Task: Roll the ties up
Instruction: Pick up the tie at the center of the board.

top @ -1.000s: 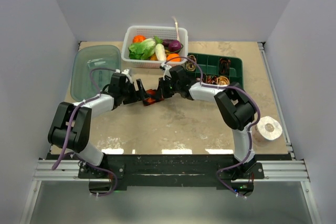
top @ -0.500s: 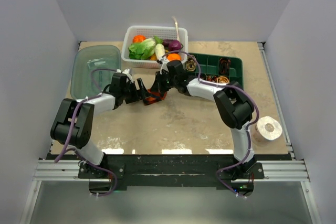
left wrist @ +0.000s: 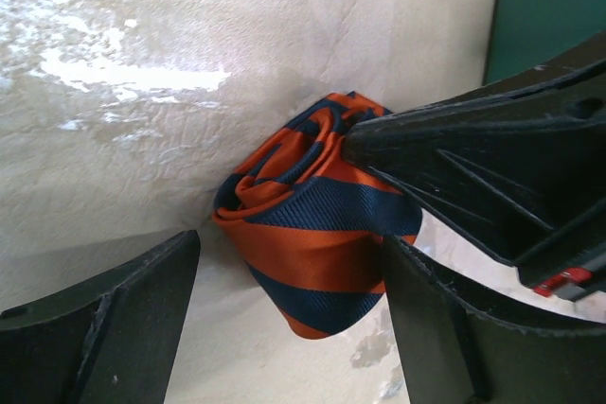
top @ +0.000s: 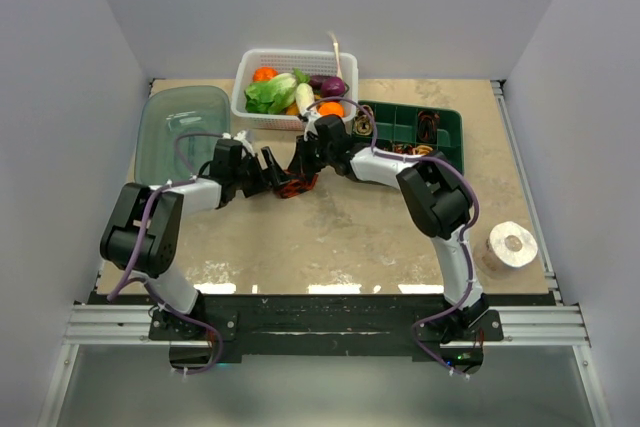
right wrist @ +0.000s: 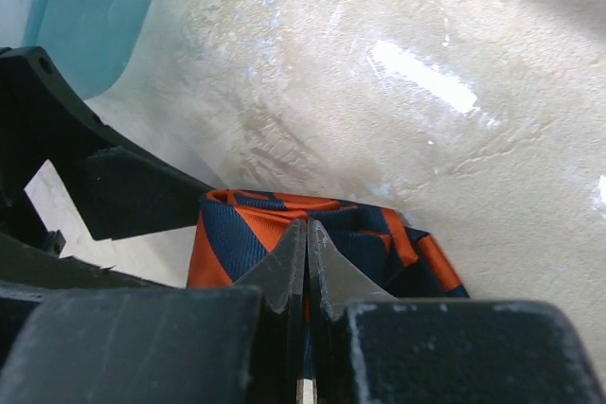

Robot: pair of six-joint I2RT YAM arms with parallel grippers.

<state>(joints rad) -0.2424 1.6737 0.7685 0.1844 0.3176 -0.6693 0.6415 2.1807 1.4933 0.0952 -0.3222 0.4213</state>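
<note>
Striped tie rolled, sat on surface between fingers of spread left hand. Right hand pressed together, top fold seemingly pinched. Risk: roll unwound if pinch is pulled away before left hand is closed.

Rolled orange-and-navy striped tie lies on the beige surface. Left end effector has its fingers spread wide, one on either side of the roll. Right end effector comes in from the right, tip against the roll's upper edge. Green tray is at the top right corner.
</note>
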